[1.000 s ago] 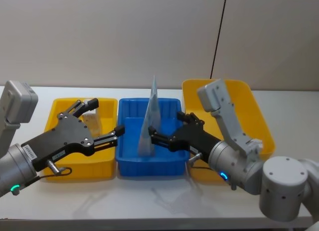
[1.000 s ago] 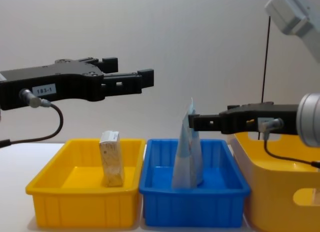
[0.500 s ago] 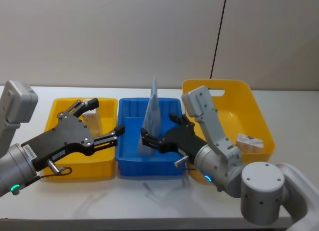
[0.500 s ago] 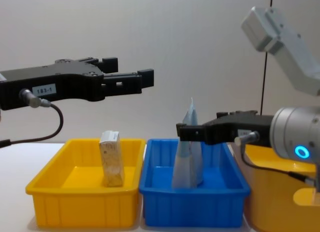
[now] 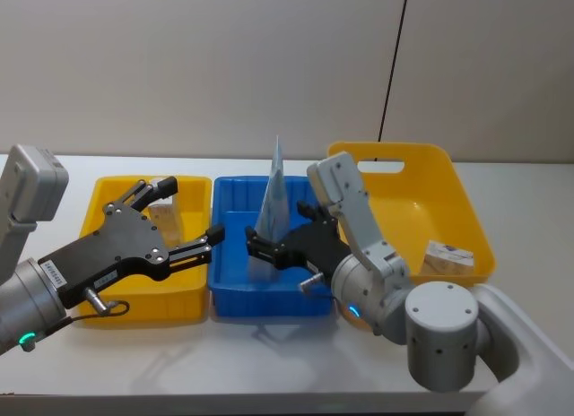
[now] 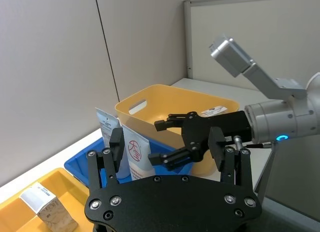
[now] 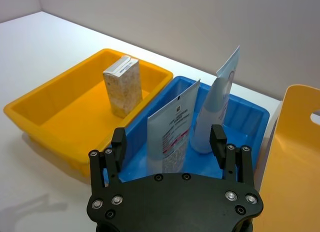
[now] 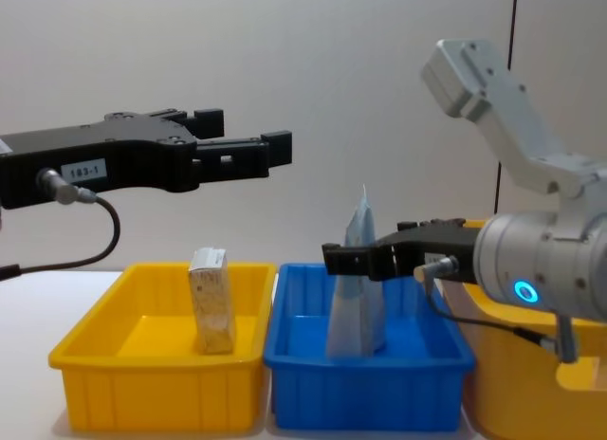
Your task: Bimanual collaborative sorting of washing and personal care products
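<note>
My right hand [image 5: 262, 251] is open, nothing in it, reaching low over the front of the blue bin [image 5: 235, 301], right beside the two packets standing there. Left hand [image 8: 273, 153] is also open and empty, parked high over the left yellow bin [image 8: 152, 397], well above the small tan carton [image 8: 211, 301] standing upright in it. In the blue bin, the white packet with red logo [image 6: 135, 153] and the pale blue tapered packet [image 7: 217, 104] both stand upright, leaning close together; I can't tell whether they touch. Main risk, as I judge it: both packets are tall, narrow-based and light, so if my right fingers brush either one on the way in, it tips and probably takes the other with it. A flat-lying packet against the bin wall is a much worse pick. Second risk: closing on both at once because they sit so near each other, then dragging the wrong one out. Third: the fingers are low near the bin's front rim, so a careless descent could catch the rim and shift the whole bin on the bench [image 5: 179, 362]. A small labelled pack [image 5: 447, 252] lies in the big yellow tub [image 5: 466, 210] on my right, clear of all this. Left arm looks safely out of the way.
</note>
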{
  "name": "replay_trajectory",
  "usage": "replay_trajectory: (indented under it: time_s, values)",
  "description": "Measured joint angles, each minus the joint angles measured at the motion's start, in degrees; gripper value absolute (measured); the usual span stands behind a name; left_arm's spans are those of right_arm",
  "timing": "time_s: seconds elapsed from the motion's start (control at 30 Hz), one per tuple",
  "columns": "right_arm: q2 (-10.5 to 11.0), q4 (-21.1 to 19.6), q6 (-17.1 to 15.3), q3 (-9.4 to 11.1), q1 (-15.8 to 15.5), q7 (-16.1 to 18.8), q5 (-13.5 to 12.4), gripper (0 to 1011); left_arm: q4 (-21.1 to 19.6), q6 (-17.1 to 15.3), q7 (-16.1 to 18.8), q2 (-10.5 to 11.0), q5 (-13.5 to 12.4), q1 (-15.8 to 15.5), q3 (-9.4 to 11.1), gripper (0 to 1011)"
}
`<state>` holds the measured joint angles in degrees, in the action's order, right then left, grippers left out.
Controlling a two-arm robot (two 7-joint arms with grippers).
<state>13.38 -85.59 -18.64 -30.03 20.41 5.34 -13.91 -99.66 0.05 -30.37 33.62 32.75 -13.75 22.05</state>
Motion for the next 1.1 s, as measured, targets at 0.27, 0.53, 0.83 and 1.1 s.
replay_trajectory:
  time_s: [0.27, 0.53, 0.83, 1.1]
  values:
    - [-2.2, 3.8, 0.07, 0.17, 2.74, -0.3, 0.69, 1003, 0.0, 0.0, 0.0, 0.0, 0.0, 0.0, 0.0, 1001]
    - [-3.88, 7.17, 0.22, 0.3, 4.96, -0.33, 1.28, 1003, 0.0, 0.0, 0.0, 0.0, 0.0, 0.0, 0.0, 1001]
    - [-4.98, 9.53, -0.56, 0.53, 6.22, 0.06, 1.47, 1003, 0.0, 0.0, 0.0, 0.0, 0.0, 0.0, 0.0, 1001]
    - [-5.61, 11.01, -1.6, 0.87, 6.72, 0.61, 1.44, 1004, 0.0, 0.0, 0.0, 0.0, 0.0, 0.0, 0.0, 1002]
